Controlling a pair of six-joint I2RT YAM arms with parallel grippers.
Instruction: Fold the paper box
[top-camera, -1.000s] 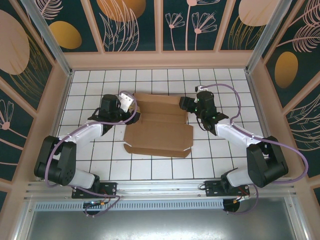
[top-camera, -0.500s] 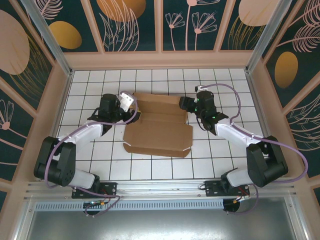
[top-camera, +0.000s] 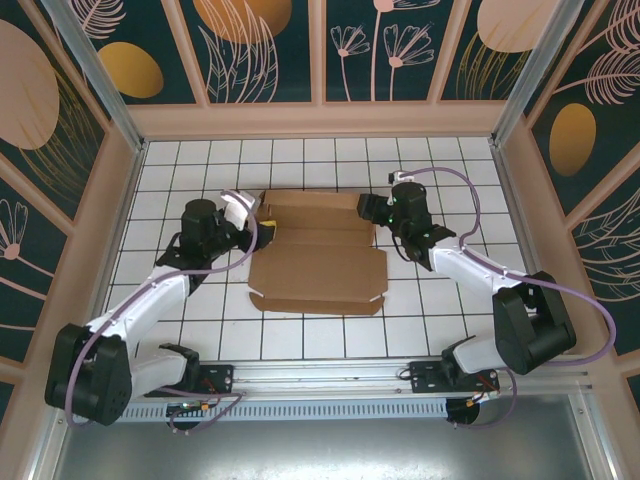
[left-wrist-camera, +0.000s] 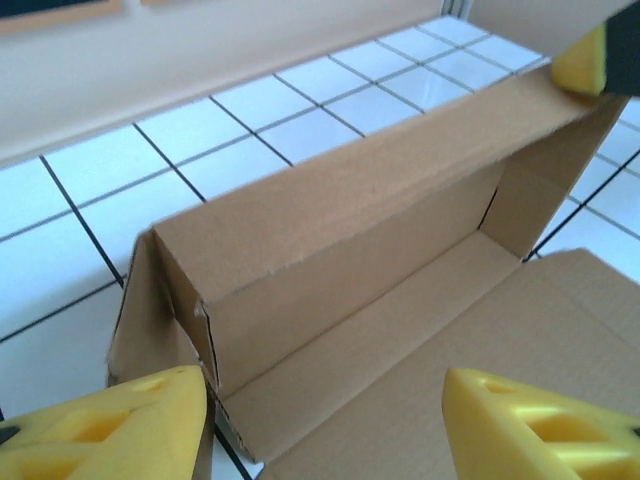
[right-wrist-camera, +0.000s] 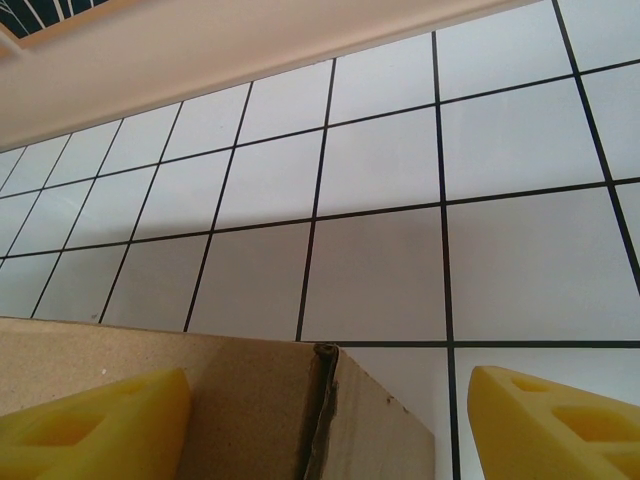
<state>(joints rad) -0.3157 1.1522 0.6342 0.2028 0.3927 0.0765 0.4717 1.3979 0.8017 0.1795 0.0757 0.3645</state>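
The paper box lies in the middle of the tiled table, half formed. Its far strip is folded up into a low wall and its broad panel lies flat toward the arms, with small tabs at the near corners. Bare tiles lie all round it: a band between its far edge and the tan back wall, wider stretches to the left and right, and a clear strip between its near edge and the metal rail where the arm bases sit. The left gripper is at the box's far left corner. In the left wrist view its jaws stand wide. One yellow finger is just outside the upright end flap, and the other is over the flat panel. The box shows its raised long wall and floor between them, and neither finger clamps the cardboard. At the far top corner of that wall sits a yellow finger of the right gripper, which is at the box's far right corner. In the right wrist view those jaws are also spread wide. A corner of the box is between them, close against the left-hand finger and apart from the other, with open tiles running beyond to the wall. A purple cable arches over the right arm, clear of the cardboard.
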